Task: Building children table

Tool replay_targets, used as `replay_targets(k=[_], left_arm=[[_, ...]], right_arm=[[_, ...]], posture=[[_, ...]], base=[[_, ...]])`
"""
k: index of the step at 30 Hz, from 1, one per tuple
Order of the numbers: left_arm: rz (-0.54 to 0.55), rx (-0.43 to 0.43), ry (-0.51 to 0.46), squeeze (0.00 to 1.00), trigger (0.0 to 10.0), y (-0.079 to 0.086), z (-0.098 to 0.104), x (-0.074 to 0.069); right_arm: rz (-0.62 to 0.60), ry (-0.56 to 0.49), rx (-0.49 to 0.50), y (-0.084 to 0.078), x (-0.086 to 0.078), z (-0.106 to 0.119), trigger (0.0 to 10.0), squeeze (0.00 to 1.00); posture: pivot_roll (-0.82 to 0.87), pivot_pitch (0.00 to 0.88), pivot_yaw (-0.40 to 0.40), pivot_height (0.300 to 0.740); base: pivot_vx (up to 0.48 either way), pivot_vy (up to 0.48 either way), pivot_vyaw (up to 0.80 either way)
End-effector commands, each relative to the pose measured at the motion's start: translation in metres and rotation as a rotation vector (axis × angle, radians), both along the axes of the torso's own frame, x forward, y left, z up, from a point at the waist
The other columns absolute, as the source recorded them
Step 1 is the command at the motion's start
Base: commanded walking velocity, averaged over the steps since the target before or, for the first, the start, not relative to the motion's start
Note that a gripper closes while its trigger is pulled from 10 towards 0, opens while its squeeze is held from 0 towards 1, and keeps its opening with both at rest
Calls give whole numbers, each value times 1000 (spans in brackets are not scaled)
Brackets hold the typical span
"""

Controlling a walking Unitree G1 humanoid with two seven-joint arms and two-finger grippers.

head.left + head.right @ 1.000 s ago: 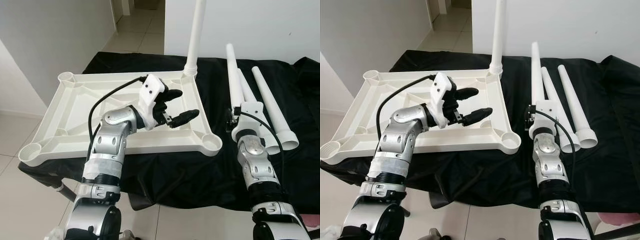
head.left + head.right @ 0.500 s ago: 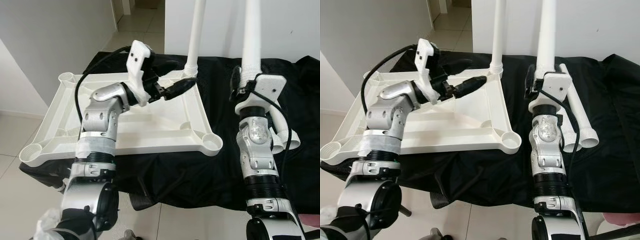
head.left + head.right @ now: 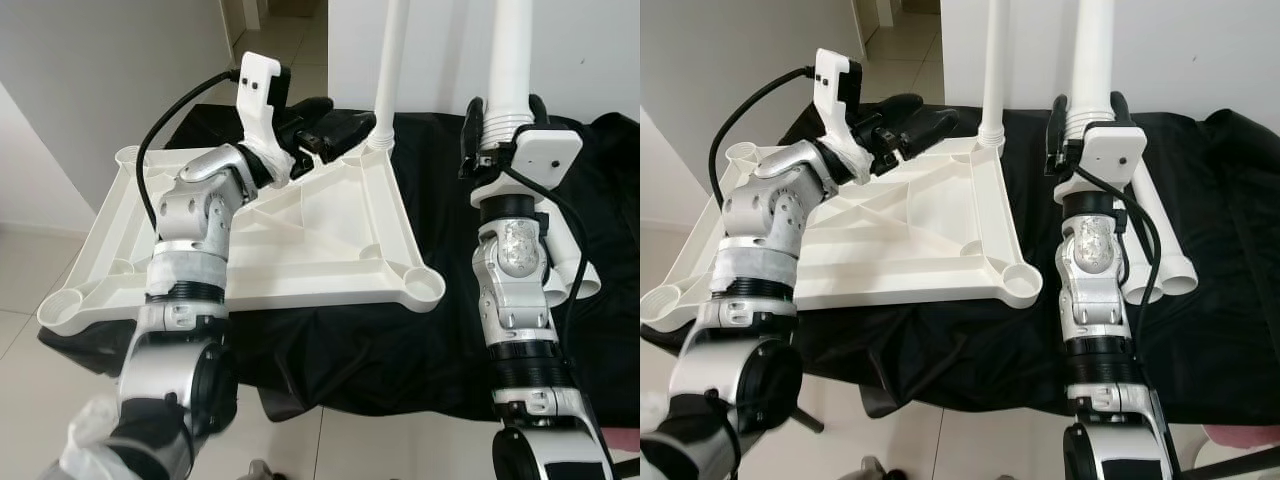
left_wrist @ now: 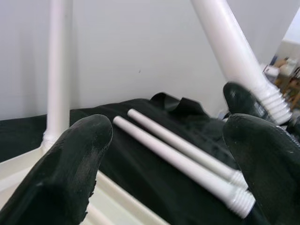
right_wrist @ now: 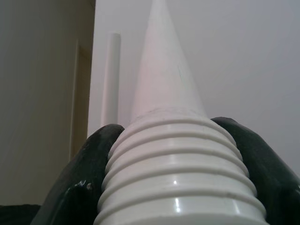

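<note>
The white table top (image 3: 330, 250) lies upside down on a black cloth. One white leg (image 3: 388, 70) stands upright in its far right corner socket. My right gripper (image 3: 505, 115) is shut on the threaded end (image 5: 176, 173) of a second leg (image 3: 510, 50) and holds it aslant above the cloth, its far end tipped up and away, right of the table top. My left gripper (image 3: 345, 118) is open and holds nothing. It hovers over the far edge of the table top, just left of the mounted leg (image 4: 58, 70).
Two more white legs (image 4: 187, 159) lie on the cloth (image 3: 330, 370) at the right, behind my right arm. Open round sockets sit at the near right corner (image 3: 422, 287), near left corner (image 3: 62, 305) and far left corner (image 3: 130, 155). Tiled floor lies to the left.
My right gripper has lifted a leg off the cloth and tilted its far end up. My left gripper has risen from the middle of the table top to its far edge.
</note>
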State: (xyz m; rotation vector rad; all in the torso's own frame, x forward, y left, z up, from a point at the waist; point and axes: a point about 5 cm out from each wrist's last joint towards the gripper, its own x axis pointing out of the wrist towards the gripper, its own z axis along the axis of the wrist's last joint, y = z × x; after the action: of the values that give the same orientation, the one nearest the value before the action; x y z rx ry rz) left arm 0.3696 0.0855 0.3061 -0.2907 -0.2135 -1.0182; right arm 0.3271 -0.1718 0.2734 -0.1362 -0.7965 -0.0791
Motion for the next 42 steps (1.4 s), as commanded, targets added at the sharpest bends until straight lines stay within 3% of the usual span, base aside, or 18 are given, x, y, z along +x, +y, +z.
replay_targets(k=[1, 2, 3, 4, 6, 10, 11, 12, 16, 24, 29, 34, 39, 42], left_arm=[[-49, -32, 17, 0, 10000, 0, 7, 0], [-57, -33, 15, 882, 10000, 1, 11, 2], [-57, -33, 15, 882, 10000, 1, 11, 2], [-66, -51, 24, 1000, 10000, 2, 14, 3], [-130, -77, 41, 1000, 10000, 0, 19, 1], [-139, -66, 19, 1000, 10000, -1, 22, 0], [-155, -105, 42, 345, 10000, -1, 26, 0], [-171, -128, 59, 0, 10000, -2, 28, 1], [-193, -142, 92, 0, 10000, -5, 30, 2], [-188, -85, 137, 0, 10000, -14, 19, 6], [-113, -29, 208, 0, 10000, -18, -3, 14], [-118, -19, 235, 0, 10000, -20, -11, 14], [-91, -6, 246, 0, 10000, -20, -15, 17], [-21, 29, 274, 0, 10000, -19, -20, 23]], right_arm=[[30, -62, -27, 5, -2, 11, 10000, 0], [44, -72, -34, 6, -1, 15, 10000, 0], [44, -72, -34, 6, -1, 15, 10000, 0], [55, -79, -44, 7, 0, 17, 10000, 0], [82, -76, -60, 9, 1, 16, 10000, 0], [96, -64, -72, 12, 2, 13, 10000, 0], [114, -57, -81, 15, 2, 11, 10000, 0], [132, -50, -91, 18, 1, 9, 10000, 0], [188, -22, -136, 28, -1, 0, 10000, 0], [293, 50, -190, 40, -6, -23, 10000, 0], [390, 118, -211, 55, -15, -45, 10000, 0], [450, 149, -225, 70, -23, -58, 10000, 0], [473, 169, -220, 76, -27, -65, 10000, 0], [498, 219, -224, 81, -32, -81, 10000, 0]], posture=[[-69, 16, 80, 740], [-73, 13, 79, 740], [-73, 13, 79, 740], [-72, 10, 77, 740], [-70, 10, 74, 740], [-74, 5, 72, 740], [-76, 3, 75, 740], [-79, 1, 80, 740], [-92, 3, 82, 740], [-91, 3, 76, 740], [-98, 9, 87, 740], [-108, 8, 102, 740], [-107, 14, 115, 740], [-98, 28, 114, 740]], base=[[0, 0, 0], [0, 0, 0], [0, 0, 0], [0, 0, 0], [0, 0, 0], [0, 0, 0], [0, 0, 0], [0, 0, 0], [0, 0, 0], [0, 0, 0], [0, 0, 0], [0, 0, 0], [0, 0, 0], [0, 0, 0]])
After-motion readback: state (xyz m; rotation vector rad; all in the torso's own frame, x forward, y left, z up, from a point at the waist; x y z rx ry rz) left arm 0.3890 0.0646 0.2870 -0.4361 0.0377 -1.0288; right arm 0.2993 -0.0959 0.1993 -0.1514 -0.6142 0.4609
